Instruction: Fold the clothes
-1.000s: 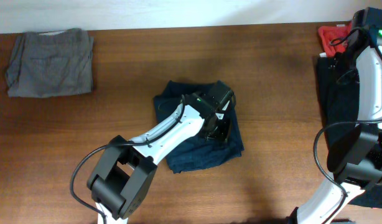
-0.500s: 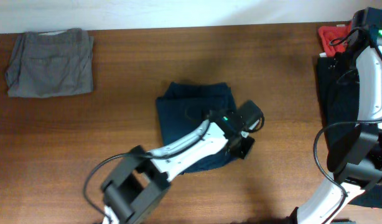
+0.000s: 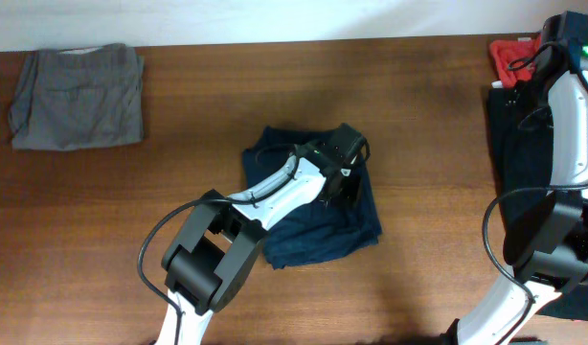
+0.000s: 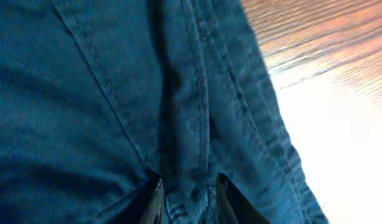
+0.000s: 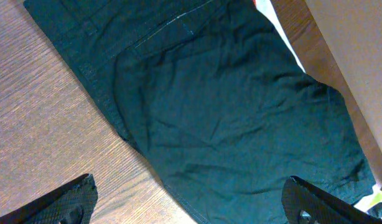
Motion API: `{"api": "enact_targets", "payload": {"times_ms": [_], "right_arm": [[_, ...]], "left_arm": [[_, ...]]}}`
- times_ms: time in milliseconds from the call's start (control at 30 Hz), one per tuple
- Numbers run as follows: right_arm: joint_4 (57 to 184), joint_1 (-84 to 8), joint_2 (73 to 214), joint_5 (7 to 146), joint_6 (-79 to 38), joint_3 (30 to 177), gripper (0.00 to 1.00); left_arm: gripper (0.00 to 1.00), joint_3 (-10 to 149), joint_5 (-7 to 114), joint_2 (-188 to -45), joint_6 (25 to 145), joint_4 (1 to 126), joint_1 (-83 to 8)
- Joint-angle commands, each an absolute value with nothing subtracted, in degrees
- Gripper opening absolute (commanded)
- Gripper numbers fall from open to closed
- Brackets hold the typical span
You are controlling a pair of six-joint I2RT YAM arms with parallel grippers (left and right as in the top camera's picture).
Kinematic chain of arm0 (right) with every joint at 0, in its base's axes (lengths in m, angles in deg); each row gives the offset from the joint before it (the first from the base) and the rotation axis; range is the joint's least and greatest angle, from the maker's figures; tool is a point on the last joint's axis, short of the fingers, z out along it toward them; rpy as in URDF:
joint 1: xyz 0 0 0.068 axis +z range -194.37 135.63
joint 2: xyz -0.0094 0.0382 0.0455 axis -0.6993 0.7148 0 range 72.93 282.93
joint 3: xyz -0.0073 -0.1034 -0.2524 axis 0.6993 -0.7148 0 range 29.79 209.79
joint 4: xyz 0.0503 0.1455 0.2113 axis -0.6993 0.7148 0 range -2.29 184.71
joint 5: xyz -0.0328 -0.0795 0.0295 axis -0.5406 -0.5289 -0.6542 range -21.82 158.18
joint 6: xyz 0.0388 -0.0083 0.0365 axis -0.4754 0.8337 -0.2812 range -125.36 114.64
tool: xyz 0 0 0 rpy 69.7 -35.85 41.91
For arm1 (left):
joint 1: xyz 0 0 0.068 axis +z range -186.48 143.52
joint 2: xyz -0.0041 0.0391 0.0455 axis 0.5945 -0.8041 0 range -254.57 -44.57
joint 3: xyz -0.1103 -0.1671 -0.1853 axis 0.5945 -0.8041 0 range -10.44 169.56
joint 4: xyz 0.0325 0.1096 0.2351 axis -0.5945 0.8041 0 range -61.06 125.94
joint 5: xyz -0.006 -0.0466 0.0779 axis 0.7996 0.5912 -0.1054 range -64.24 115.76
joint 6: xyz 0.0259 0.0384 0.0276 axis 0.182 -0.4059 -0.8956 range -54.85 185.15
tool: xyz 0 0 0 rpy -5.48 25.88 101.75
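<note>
**A:** From overhead, where did the folded navy shorts (image 3: 318, 225) lie?

**B:** Mid-table (image 3: 179, 211), long axis running near to far with a slight tilt. The left gripper (image 3: 344, 174) sat over their far right corner, so most of the cloth lay on the near side of it. The grey shorts (image 3: 79, 96) lay folded at the far left corner, well apart.

**A:** And the right side?

**B:** The right arm stood at the table's right edge above a dark garment (image 3: 509, 144), with a red piece (image 3: 509, 57) just beyond it. By my reckoning the left arm was much the nearer to the navy pair.

**A:** What did the left wrist show?

**B:** Navy cloth across nearly the whole frame, with bare table only at the upper right. A stitched seam (image 4: 200, 124) ran lengthwise straight away from the fingertips (image 4: 157, 199). The gap between them was narrow, with a ridge of fabric in it. Whether they were pinching that ridge or only pressing around it, I couldn't tell.

**A:** And the right wrist?

**B:** The right gripper (image 5: 190, 186) was spread wide and held nothing, with the dark garment flat beneath and ahead of it. Any further fold of the navy pair would likely turn across that seam line.
</note>
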State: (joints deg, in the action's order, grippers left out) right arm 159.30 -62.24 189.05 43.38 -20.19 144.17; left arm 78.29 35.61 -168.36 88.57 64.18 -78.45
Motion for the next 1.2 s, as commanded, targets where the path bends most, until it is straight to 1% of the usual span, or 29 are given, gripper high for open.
{"api": "enact_targets", "payload": {"times_ms": [0,133,400,433,467,500,567,633,667,733,767,800,833,867,933,967,1033,1167], "right_arm": [[159.3,-62.4,188.7,42.4,-20.7,145.1,0.98],[159.3,-62.4,188.7,42.4,-20.7,145.1,0.98],[159.3,-62.4,188.7,42.4,-20.7,145.1,0.98],[159.3,-62.4,188.7,42.4,-20.7,145.1,0.98],[159.3,-62.4,188.7,42.4,-20.7,145.1,0.98],[159.3,-62.4,188.7,42.4,-20.7,145.1,0.98],[159.3,-62.4,188.7,42.4,-20.7,145.1,0.98],[159.3,-62.4,188.7,42.4,-20.7,145.1,0.98],[159.3,-62.4,188.7,42.4,-20.7,145.1,0.98],[159.3,-62.4,188.7,42.4,-20.7,145.1,0.98],[159.3,-62.4,188.7,42.4,-20.7,145.1,0.98],[159.3,-62.4,188.7,42.4,-20.7,145.1,0.98],[159.3,-62.4,188.7,42.4,-20.7,145.1,0.98],[159.3,-62.4,188.7,42.4,-20.7,145.1,0.98],[159.3,-62.4,188.7,42.4,-20.7,145.1,0.98],[159.3,-62.4,188.7,42.4,-20.7,145.1,0.98],[159.3,-62.4,188.7,42.4,-20.7,145.1,0.98],[159.3,-62.4,188.7,42.4,-20.7,145.1,0.98]], "left_arm": [[0.23,79.1,38.5,-168.6,88.2,62.8,-79.9],[0.23,80.0,38.6,-166.3,84.8,62.8,-81.4],[0.25,78.1,40.0,-166.2,84.8,61.9,-85.4],[0.29,78.5,39.9,-165.8,84.7,62.0,-85.7],[0.29,79.1,40.0,-164.9,83.3,62.0,-86.3],[0.33,79.6,40.0,-163.1,80.7,62.6,-87.1],[0.45,79.7,40.0,-158.3,79.8,64.5,-88.0],[0.76,79.7,39.9,-154.1,79.8,66.4,-87.7],[0.77,79.7,39.9,-151.7,79.8,67.5,-86.7],[0.82,79.7,38.7,-147.4,81.0,71.7,-82.8],[0.81,79.7,36.1,-145.6,82.8,75.9,-79.9],[0.71,79.7,35.0,-144.9,83.3,82.3,-75.9],[0.52,79.3,35.5,-145.2,83.3,86.9,-73.6],[0.33,77.5,35.6,-145.5,83.3,88.9,-72.3],[0.10,72.8,35.6,-146.3,83.6,87.1,-72.4],[0.01,69.6,35.8,-147.4,84.1,85.0,-72.7],[0.01,66.5,35.8,-149.3,86.3,84.0,-72.9],[0.01,59.6,37.1,-153.3,86.6,83.9,-72.9]]}}
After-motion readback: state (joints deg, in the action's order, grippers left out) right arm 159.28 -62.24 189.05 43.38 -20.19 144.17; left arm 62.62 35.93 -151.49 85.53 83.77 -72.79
